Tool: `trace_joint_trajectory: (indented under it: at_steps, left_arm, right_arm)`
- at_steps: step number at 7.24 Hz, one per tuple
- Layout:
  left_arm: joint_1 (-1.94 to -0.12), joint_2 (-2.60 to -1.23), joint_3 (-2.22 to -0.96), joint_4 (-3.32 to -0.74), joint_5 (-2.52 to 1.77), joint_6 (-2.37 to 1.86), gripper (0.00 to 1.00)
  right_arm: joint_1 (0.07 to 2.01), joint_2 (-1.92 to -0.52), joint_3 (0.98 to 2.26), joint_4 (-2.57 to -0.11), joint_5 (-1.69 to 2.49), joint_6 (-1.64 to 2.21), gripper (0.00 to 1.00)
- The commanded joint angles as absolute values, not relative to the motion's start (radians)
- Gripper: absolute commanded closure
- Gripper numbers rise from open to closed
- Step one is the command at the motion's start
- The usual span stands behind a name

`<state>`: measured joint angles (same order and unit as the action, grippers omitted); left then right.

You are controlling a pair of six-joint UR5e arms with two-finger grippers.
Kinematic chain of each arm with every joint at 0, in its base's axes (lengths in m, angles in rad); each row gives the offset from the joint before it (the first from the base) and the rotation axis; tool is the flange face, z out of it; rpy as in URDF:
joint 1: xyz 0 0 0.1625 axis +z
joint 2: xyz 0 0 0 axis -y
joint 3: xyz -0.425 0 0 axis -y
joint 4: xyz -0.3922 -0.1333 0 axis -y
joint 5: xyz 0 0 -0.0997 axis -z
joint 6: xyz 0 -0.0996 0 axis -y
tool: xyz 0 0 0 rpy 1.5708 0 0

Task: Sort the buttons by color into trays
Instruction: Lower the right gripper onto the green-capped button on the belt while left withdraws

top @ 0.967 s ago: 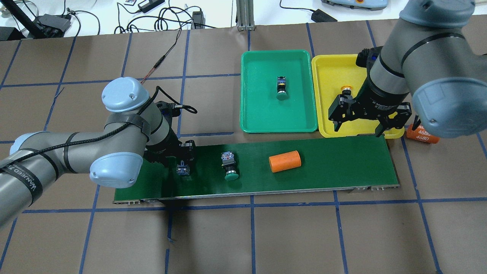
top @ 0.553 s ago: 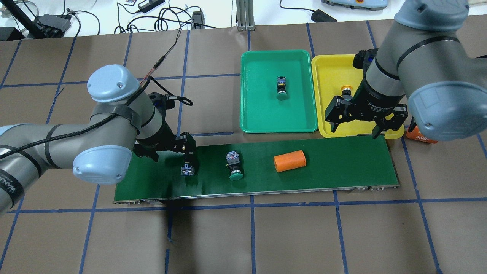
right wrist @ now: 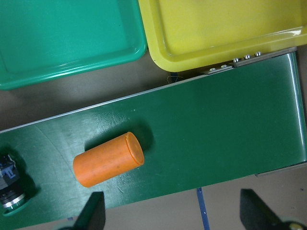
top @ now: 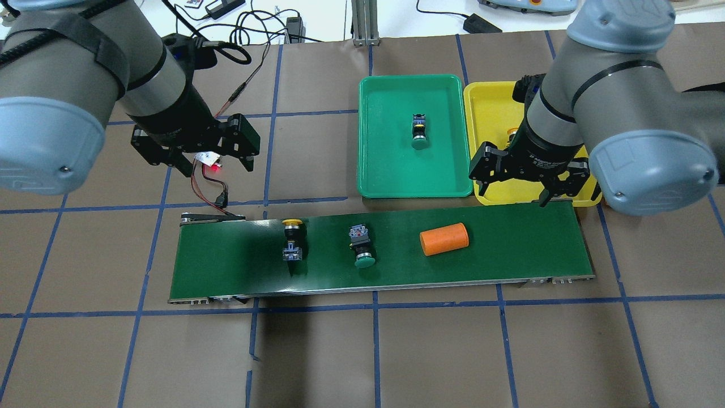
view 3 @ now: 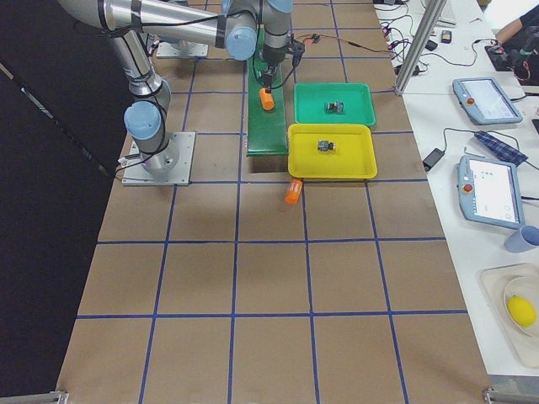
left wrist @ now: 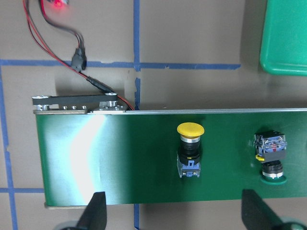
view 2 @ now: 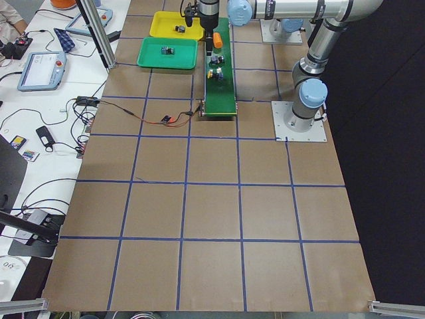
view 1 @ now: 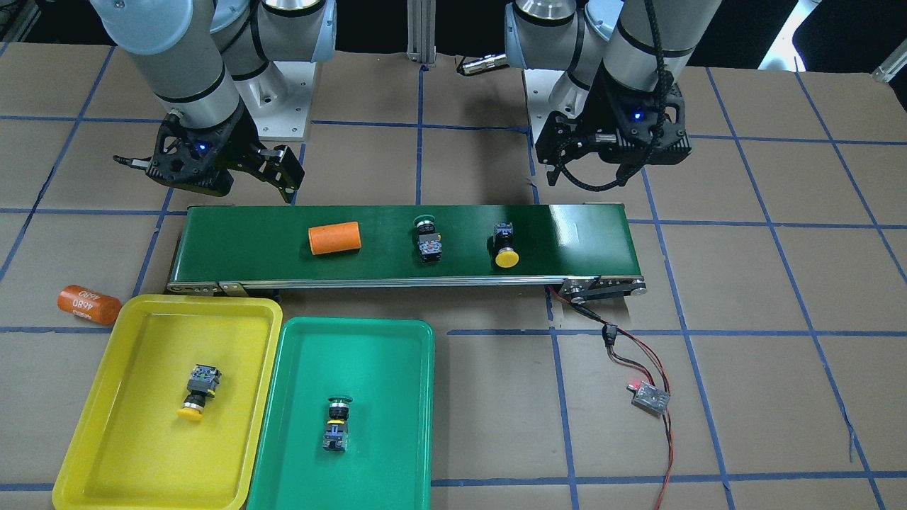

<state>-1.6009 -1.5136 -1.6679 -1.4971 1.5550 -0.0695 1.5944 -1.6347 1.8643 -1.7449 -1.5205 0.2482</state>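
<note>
While the left gripper (top: 214, 164) and right gripper (top: 512, 194) hung spread apart (both empty), a yellow button (top: 292, 238) and green button (top: 361, 246) sat on the belt (top: 510, 243).

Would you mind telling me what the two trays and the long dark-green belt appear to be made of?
The yellow tray and green tray: likely moulded plastic, smooth and semi-glossy, judging by uniform colour, rounded corners and soft highlights. The belt: probably rubber or PVC sheet, smooth with a sheen, since it mirrors light in the left wrist view.
</note>
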Motion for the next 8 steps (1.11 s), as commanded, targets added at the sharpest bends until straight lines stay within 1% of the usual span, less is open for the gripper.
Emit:
trace_joint_trajectory:
  at_steps: [1,3,5,6,8]
  left_arm:
    - [-1.585,-1.523,-1.614,-1.516,1.569,-0.052,0.00]
    - [-1.585,-1.520,-1.643,-1.516,1.571,-0.038,0.00]
    - [-1.542,-1.572,-1.643,-1.526,1.572,0.040,0.00]
    - [-1.549,-1.568,-1.644,-1.529,1.574,0.040,0.00]
    - [-1.551,-1.574,-1.644,-1.522,1.572,0.041,0.00]
  right_arm:
    - [1.609,-1.634,1.865,-1.756,-1.522,0.250,0.00]
    - [1.611,-1.634,1.897,-1.814,-1.522,0.250,0.00]
    - [1.621,-1.635,1.908,-1.828,-1.520,0.258,0.00]
    - [1.635,-1.634,1.908,-1.856,-1.519,0.264,0.00]
    - [1.660,-1.602,1.928,-1.897,-1.520,0.264,0.00]
